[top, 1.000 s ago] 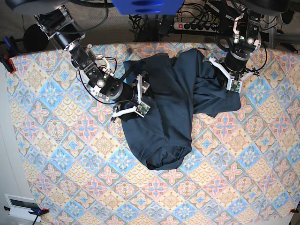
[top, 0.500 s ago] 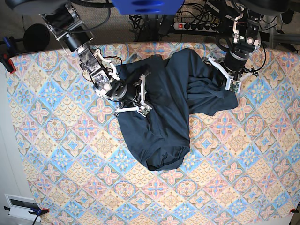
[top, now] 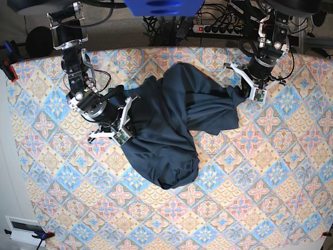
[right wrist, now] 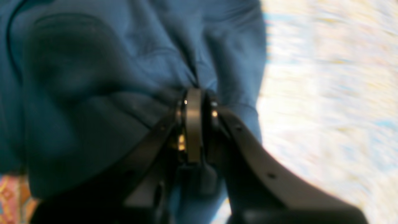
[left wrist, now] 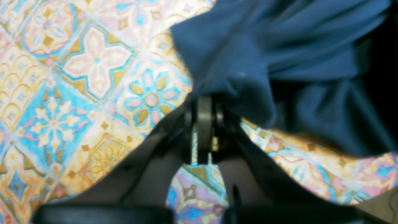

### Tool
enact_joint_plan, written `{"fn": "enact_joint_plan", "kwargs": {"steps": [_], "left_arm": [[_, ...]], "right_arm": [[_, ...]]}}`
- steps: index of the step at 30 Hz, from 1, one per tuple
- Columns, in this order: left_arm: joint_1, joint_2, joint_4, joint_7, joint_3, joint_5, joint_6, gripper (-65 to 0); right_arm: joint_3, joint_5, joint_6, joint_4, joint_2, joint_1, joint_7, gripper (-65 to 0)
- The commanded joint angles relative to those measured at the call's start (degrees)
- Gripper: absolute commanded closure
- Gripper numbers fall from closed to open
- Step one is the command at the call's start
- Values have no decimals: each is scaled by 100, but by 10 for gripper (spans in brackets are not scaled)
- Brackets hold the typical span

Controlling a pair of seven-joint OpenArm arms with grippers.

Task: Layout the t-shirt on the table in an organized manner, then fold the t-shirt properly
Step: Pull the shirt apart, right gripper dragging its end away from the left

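Navy t-shirt (top: 166, 130) lies bunched on the counter (top: 250, 198), each end effector, left (top: 248, 92) and right (top: 120, 127), clamped on an edge, seemingly to spread it flat.

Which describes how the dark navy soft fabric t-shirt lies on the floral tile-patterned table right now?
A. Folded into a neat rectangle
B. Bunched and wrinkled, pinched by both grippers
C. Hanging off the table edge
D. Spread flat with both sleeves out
B: the t-shirt lies rumpled on the table, with the left gripper and the right gripper each shut on a fold of it.
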Motion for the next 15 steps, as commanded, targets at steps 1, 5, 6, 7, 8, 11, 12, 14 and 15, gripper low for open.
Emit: {"fn": "enact_joint_plan", "kwargs": {"steps": [1, 5, 6, 7, 8, 11, 12, 14, 15], "left_arm": [[-13, -63, 84, -113, -50, 39, 49, 0], [-13, -72, 75, -113, -50, 48, 49, 0], [-13, -72, 66, -113, -50, 56, 49, 0], [-13, -72, 66, -113, -50, 56, 49, 0], [-13, -72, 66, -113, -50, 56, 49, 0], [-13, -72, 31, -113, -50, 65, 49, 0], [-13, -72, 4, -113, -41, 56, 49, 0], [-13, -72, 4, -131, -6, 48, 31, 0], [-13, -63, 13, -131, 12, 21, 31, 0]], "right_arm": [[169, 52, -43, 208, 37, 60, 169, -7], [661, 272, -43, 340, 45, -186, 160, -7], [819, 492, -43, 331, 116, -212, 160, -7], [934, 721, -43, 313, 195, -239, 151, -7], [1022, 967, -43, 296, 265, -239, 151, -7], [1259, 1714, -43, 164, 415, -230, -165, -7], [1294, 1837, -43, 111, 432, -212, -253, -7], [1320, 1872, -43, 6, 432, -204, -323, -7], [1320, 1872, -43, -21, 432, -204, -332, -7]]}}
